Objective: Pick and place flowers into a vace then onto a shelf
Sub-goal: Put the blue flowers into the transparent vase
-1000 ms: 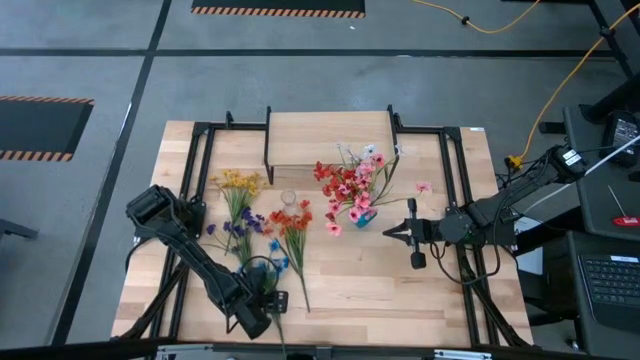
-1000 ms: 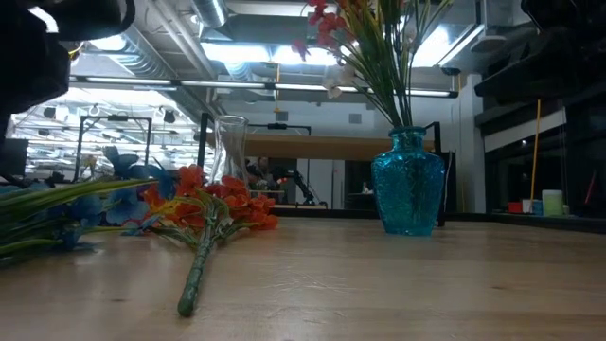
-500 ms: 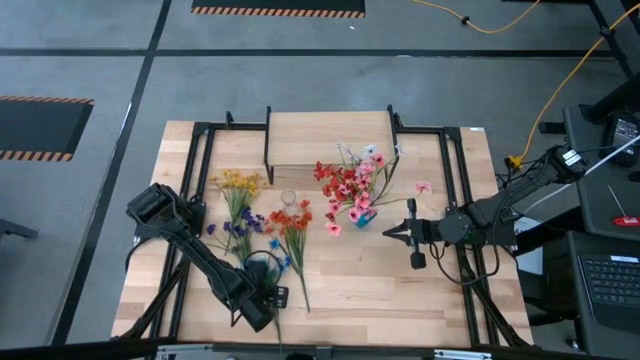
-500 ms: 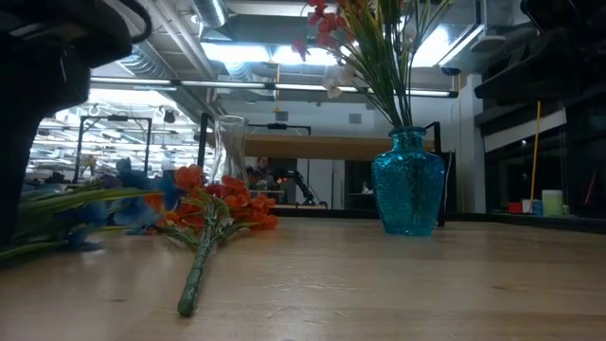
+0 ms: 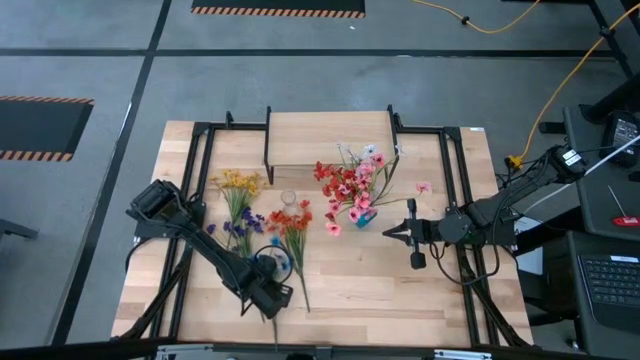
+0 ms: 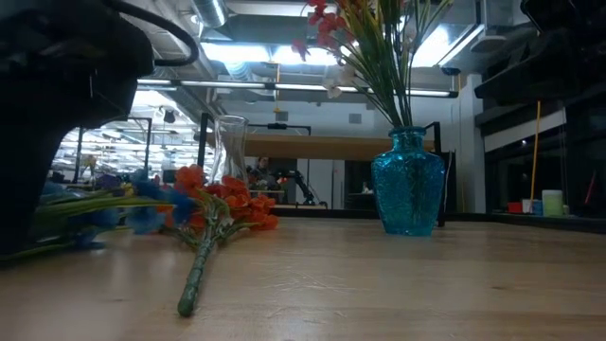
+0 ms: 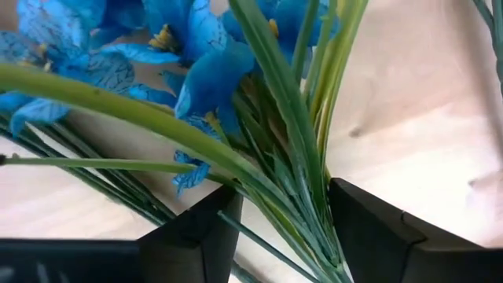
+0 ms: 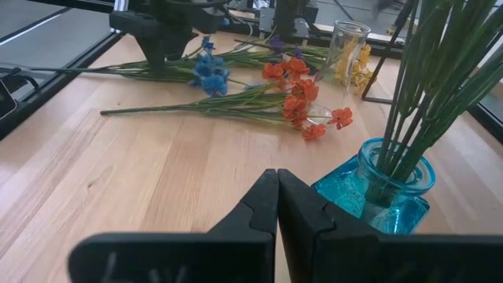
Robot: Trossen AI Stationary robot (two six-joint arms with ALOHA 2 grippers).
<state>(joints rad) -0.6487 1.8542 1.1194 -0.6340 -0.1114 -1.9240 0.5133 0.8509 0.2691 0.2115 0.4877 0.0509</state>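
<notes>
My left gripper [image 5: 268,298] [image 7: 283,196] is near the table's near edge, closing on the blue flower spray [image 5: 272,262] [image 7: 189,47] [image 6: 142,204]. My right gripper [image 5: 390,232] [image 8: 277,196] waits shut, just right of the blue glass vase [image 5: 364,217] [image 8: 385,196] [image 6: 407,185], which stands upright holding red, pink and white sprays. Orange-red [image 5: 293,225], purple [image 5: 240,225] and yellow [image 5: 238,183] sprays lie flat on the table. The shelf [image 5: 328,138] stands at the far edge. My left gripper has the blue spray's bundle of green stems and leaves [image 7: 295,169] between its two fingers, below the blossoms. The fingers lie across the stems. The stem's tail [image 5: 277,325] sticks out past the gripper toward the near edge; the blossoms point toward the far edge.
A small clear glass vase [image 5: 288,198] [image 6: 230,147] stands between the yellow and orange-red sprays. A pink blossom [image 5: 423,187] on a stem reaches out right of the blue vase. Black frame rails [image 5: 452,190] run along both sides of the table. Bare tabletop shows near the front right.
My left gripper has moved toward the table's right and slightly toward the far edge, carrying the blue spray along; in the low view its blossoms have shifted closer to the orange-red spray. My right arm has kept still.
</notes>
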